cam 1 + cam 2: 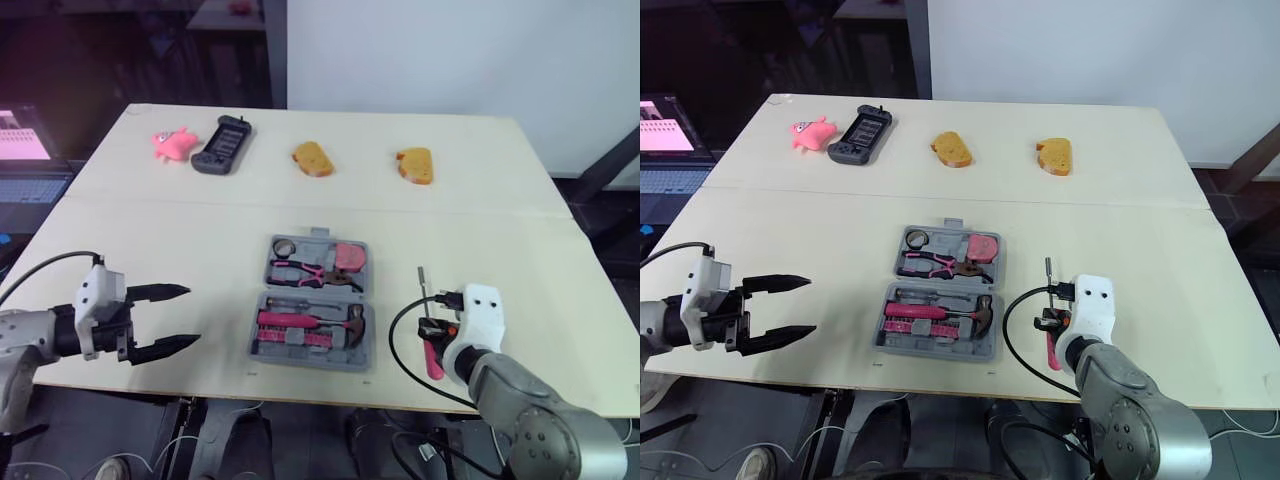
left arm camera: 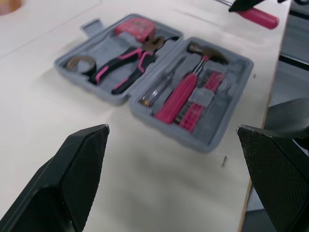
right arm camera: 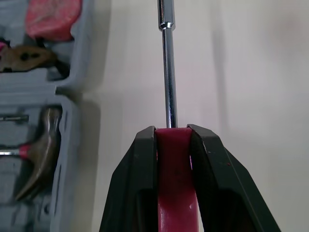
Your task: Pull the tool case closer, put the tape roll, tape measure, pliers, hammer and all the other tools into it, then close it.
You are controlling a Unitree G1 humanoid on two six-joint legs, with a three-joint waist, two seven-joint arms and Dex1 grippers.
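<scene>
The tool case (image 1: 300,360) lies with both halves spread flat on the surface (image 1: 150,250), midway along the near edge and a little back from it. In the half toward the far edge, the tape roll (image 1: 284,246) sits in the left compartment, the pliers (image 1: 312,272) lie across the middle with their pink and black handles pointing left, and the pink tape measure (image 1: 348,257) fills the right compartment. In the half toward the near edge, a slim screwdriver (image 2: 161,87) lies along the hinge side. Beside it is the hammer (image 1: 310,320), its pink handle running left and its head at the right end, and rows of pink bits (image 1: 290,338) sit next to it on the near side.

The left jaws are by the near-left corner of the surface, well apart from the case and pointing toward it. Their two black fingers (image 1: 165,292) are spread wide with nothing between them.

The right jaws are just right of the case, by the near edge, clamped on the handle of a red-handled screwdriver (image 3: 173,174). Its metal shaft points toward the far edge, running alongside the case wall without touching it. I cannot tell whether the tool rests on the surface or is lifted off it.

Along the far edge, from left to right, lie a pink toy (image 1: 172,144), a black handheld device (image 1: 222,145) and two bread pieces (image 1: 312,158) (image 1: 415,165)
</scene>
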